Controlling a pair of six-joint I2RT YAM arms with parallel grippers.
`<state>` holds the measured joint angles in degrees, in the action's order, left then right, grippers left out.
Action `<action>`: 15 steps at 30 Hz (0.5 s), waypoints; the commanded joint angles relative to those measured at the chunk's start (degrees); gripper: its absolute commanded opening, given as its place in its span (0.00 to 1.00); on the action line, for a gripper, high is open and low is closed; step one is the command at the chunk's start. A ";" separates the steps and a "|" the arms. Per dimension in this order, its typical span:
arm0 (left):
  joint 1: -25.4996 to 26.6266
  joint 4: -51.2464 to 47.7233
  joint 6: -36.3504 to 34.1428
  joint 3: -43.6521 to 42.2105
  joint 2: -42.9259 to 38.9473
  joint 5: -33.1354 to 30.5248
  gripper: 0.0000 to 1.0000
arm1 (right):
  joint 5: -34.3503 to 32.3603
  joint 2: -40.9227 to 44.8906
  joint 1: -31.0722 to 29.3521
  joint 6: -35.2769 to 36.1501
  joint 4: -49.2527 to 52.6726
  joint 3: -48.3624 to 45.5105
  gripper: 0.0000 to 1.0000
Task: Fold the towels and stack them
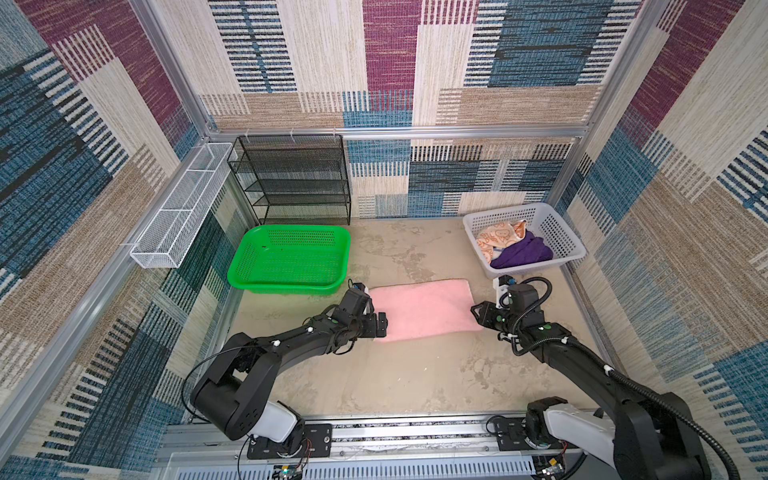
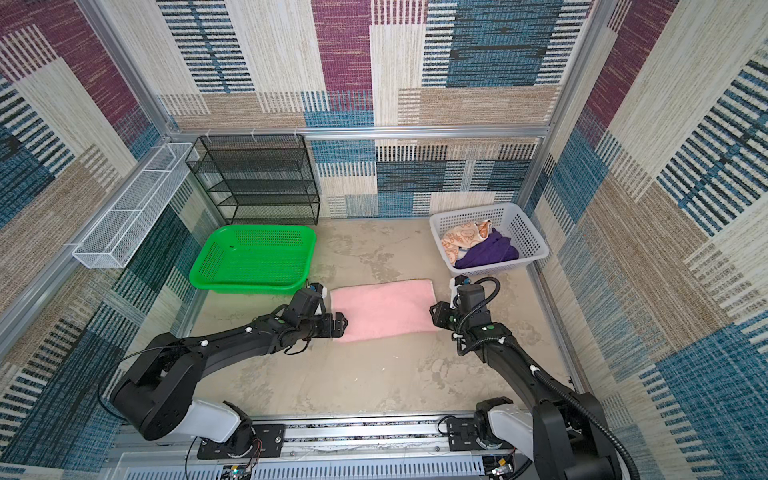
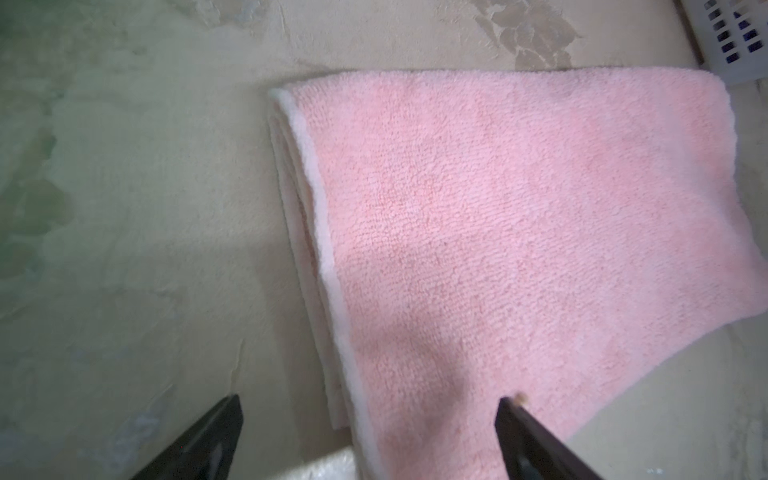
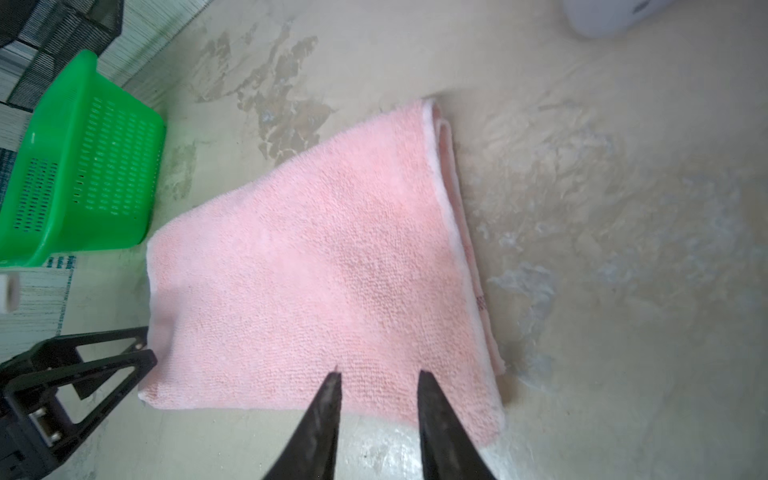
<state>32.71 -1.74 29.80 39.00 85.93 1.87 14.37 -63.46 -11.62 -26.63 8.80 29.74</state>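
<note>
pink towel (image 1: 426,309) folded flat, left claw (image 3: 370,400) wide, right claw (image 4: 379,373) narrow, at opposite edges, bare tabletop (image 1: 395,374) around

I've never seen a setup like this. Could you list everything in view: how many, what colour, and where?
table: one, mottled beige, fills the floor of the cell
white basket: one, greyish white, far right corner
green basket: one, bright green, far left
black mesh shelf: one, black, against the back wall
wire tray: one, white, on the left wall
pink towel: one, pink, folded flat mid-table
patterned towel: one, orange with white faces, in the white basket
purple towel: one, dark purple, beside it there
left gripper: one, black, open wide over the pink towel's left edge
right gripper: one, black, slightly open over its right edge
</note>
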 commanded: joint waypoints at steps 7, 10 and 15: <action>-0.28 1.75 2.25 1.96 5.69 3.14 0.94 | 3.84 -10.00 -3.86 0.54 -9.85 3.15 0.30; -0.28 2.89 2.58 2.23 7.66 4.89 0.87 | 2.82 -14.45 -5.19 -0.70 -11.52 3.25 0.26; -0.13 5.16 3.13 1.90 11.10 7.92 0.60 | 3.45 -19.38 -5.42 -2.94 -15.81 1.16 0.23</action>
<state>32.42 9.41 30.39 41.67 95.09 5.13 16.95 -81.45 -16.84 -27.42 -2.07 31.57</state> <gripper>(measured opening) 0.627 0.231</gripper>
